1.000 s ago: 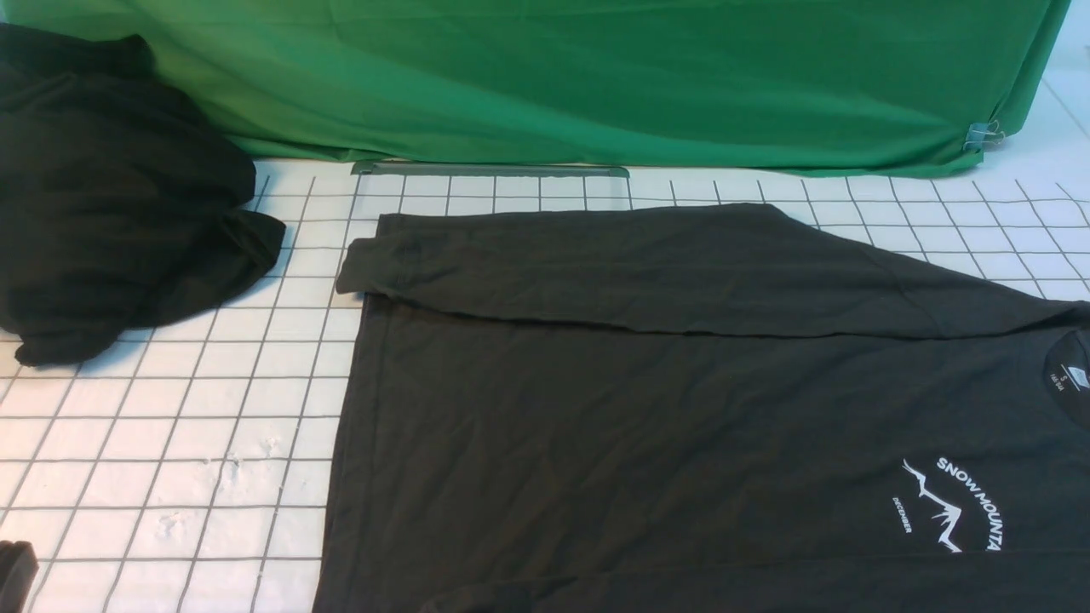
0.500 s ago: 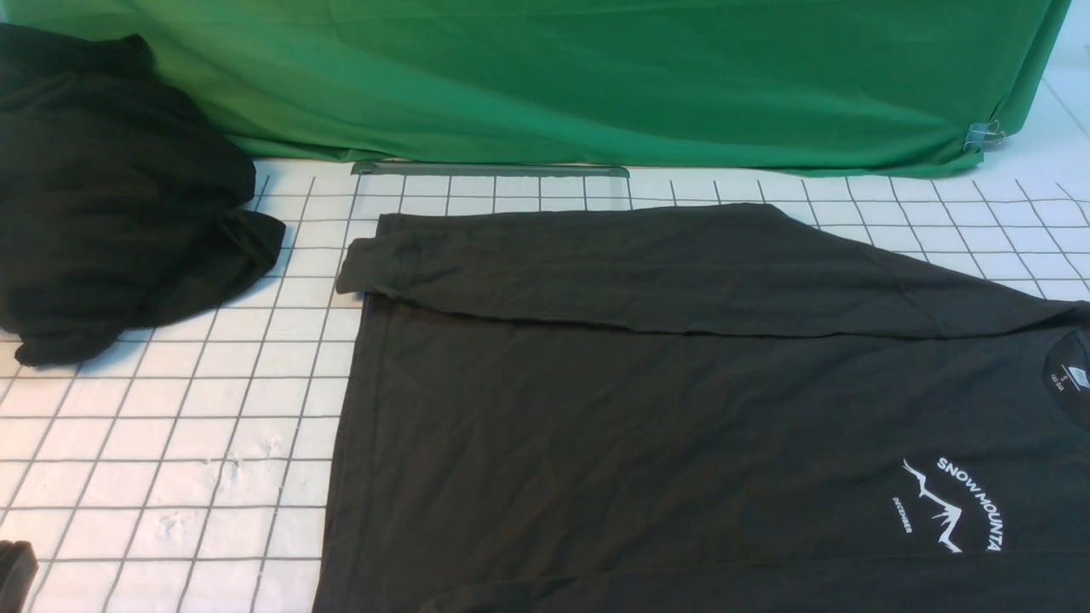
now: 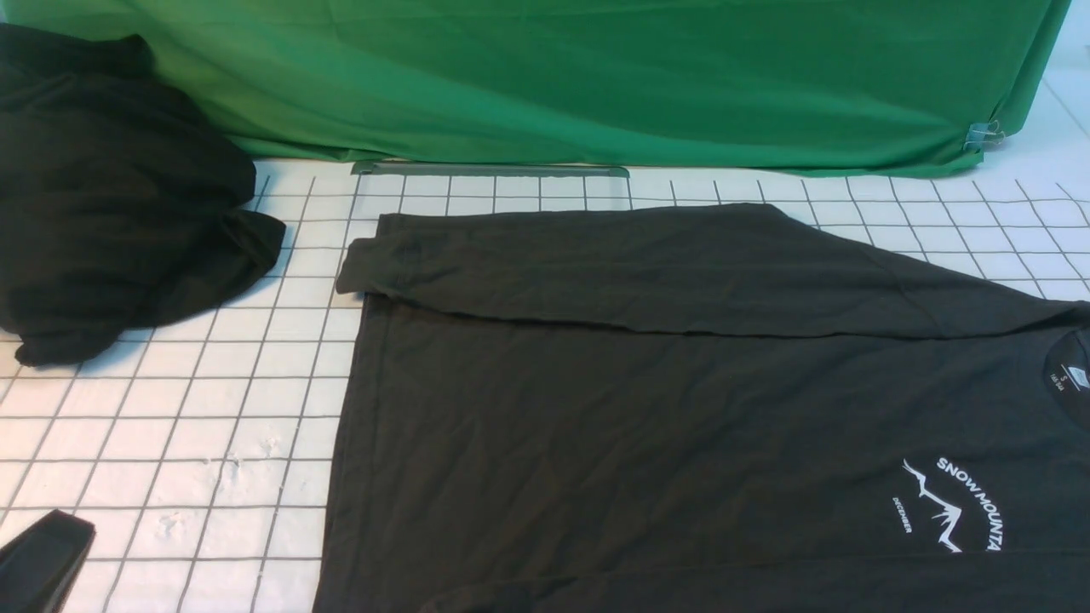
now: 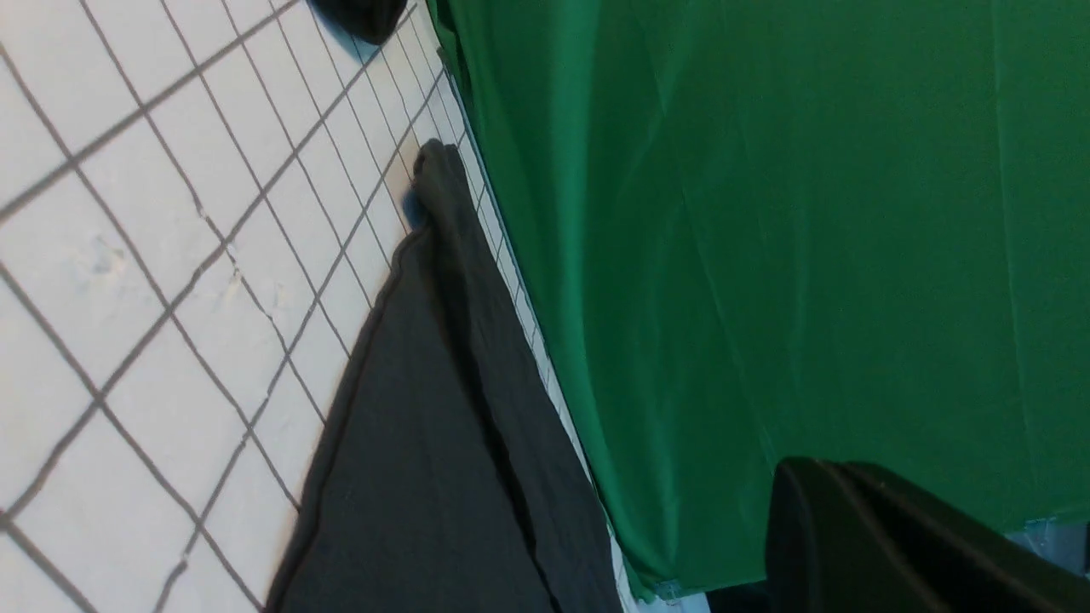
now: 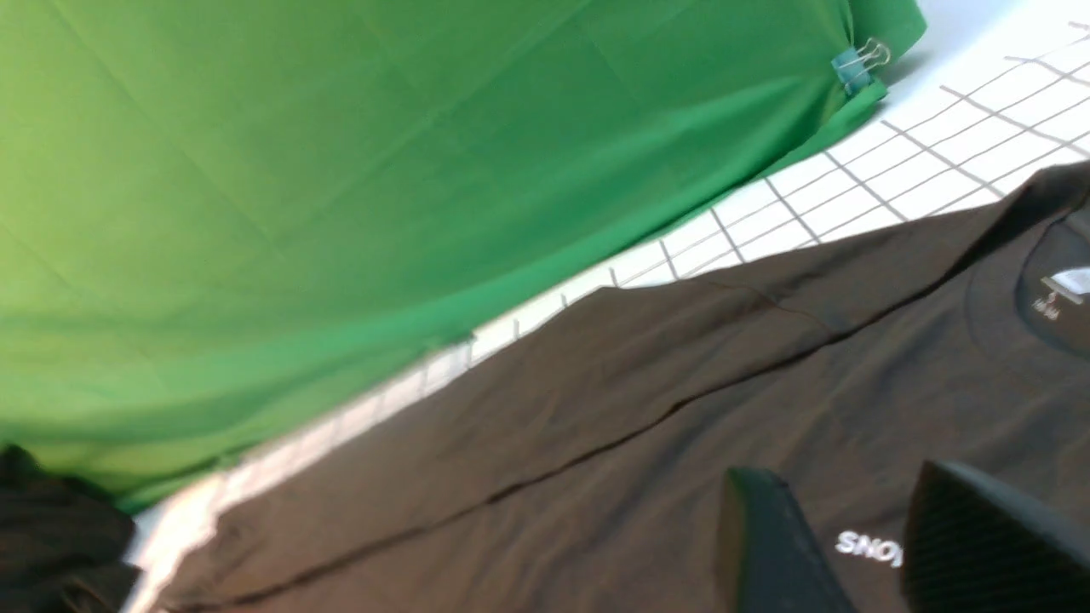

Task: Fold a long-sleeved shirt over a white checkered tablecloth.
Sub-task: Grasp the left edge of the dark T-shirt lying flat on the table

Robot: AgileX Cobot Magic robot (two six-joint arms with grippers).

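Note:
The dark charcoal long-sleeved shirt (image 3: 647, 426) lies flat on the white checkered tablecloth (image 3: 170, 409). One sleeve is folded across its far part, and the "SNOW MOUNTAIN" print (image 3: 954, 502) and neck label (image 3: 1060, 379) show at the right. My left gripper (image 3: 38, 562) pokes in at the near left corner, over bare tablecloth and apart from the shirt; in the left wrist view its fingers (image 4: 809, 485) sit pressed together, shut on nothing. My right gripper (image 5: 839, 528) hovers open above the shirt's chest (image 5: 596, 409), with the print's first letters between its fingers. It is out of the front view.
A blacker shapeless heap of cloth (image 3: 111, 196) sits at the far left on the tablecloth. The green cloth backdrop (image 3: 596, 77) hangs along the far edge, pinned by a binder clip (image 3: 979, 134) at the right. Bare checkered cloth lies left of the shirt's hem.
My left gripper has come further into the front view at the near left corner, moving up and to the right. The shirt and the black heap have not moved.

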